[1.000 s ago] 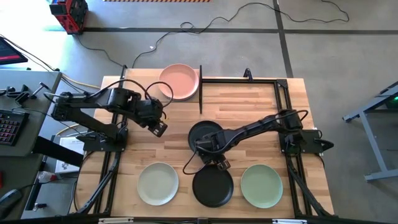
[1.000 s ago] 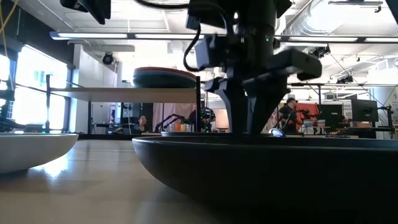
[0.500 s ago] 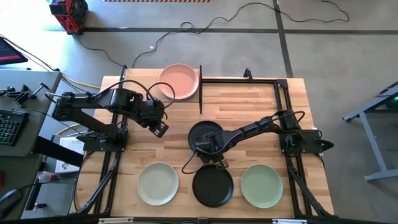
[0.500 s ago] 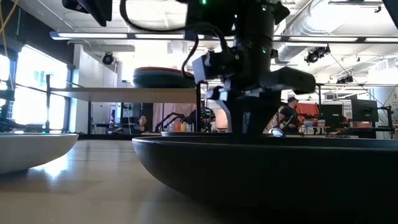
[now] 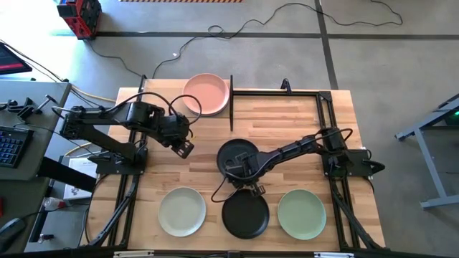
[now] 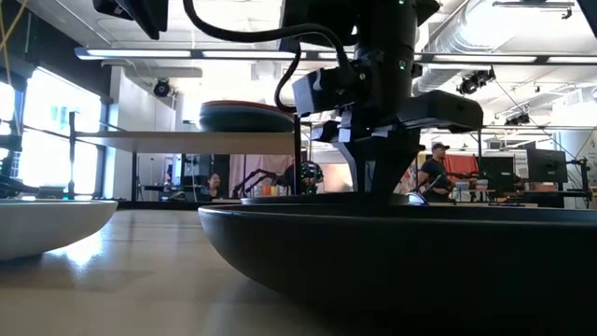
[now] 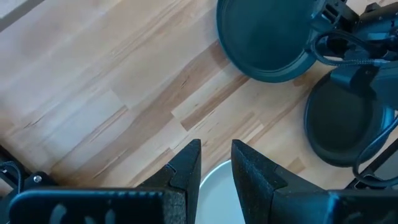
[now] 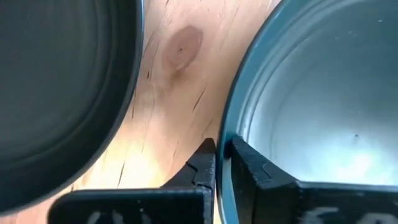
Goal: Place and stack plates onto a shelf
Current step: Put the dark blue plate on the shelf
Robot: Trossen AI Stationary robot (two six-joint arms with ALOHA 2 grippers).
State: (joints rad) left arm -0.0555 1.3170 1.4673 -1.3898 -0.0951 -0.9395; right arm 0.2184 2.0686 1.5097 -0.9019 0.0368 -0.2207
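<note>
A charcoal plate [image 5: 235,154] lies flat on the table's middle. My right gripper [image 5: 242,174] is shut on its near rim. Along the near edge three more plates lie flat: pale cream-green [image 5: 182,211], black [image 5: 245,213] and sage green [image 5: 301,213]. A pink plate [image 5: 206,93] tops a stack [image 6: 247,116] on the shelf [image 6: 187,141] at the far left. My left gripper [image 5: 185,148] hangs open over bare wood left of the charcoal plate, holding nothing. My right gripper pinches the charcoal plate's rim [image 8: 225,134] between its two fingers. One finger [image 8: 202,158] is outside the rim and the other [image 8: 249,163] inside the bowl. The fingers come from above, pointing down. The plate looks level and low on the table [image 6: 308,198].
Black frame rods [image 5: 276,91] run along the far edge and down the right side [image 5: 326,115] of the slatted tabletop. The black plate lies directly on the near side of the right gripper. Bare wood stretches between the shelf and the charcoal plate.
My right gripper has shut its fingers onto the charcoal plate's rim, having stood open over it a second ago. The plate has kept its place on the table.
</note>
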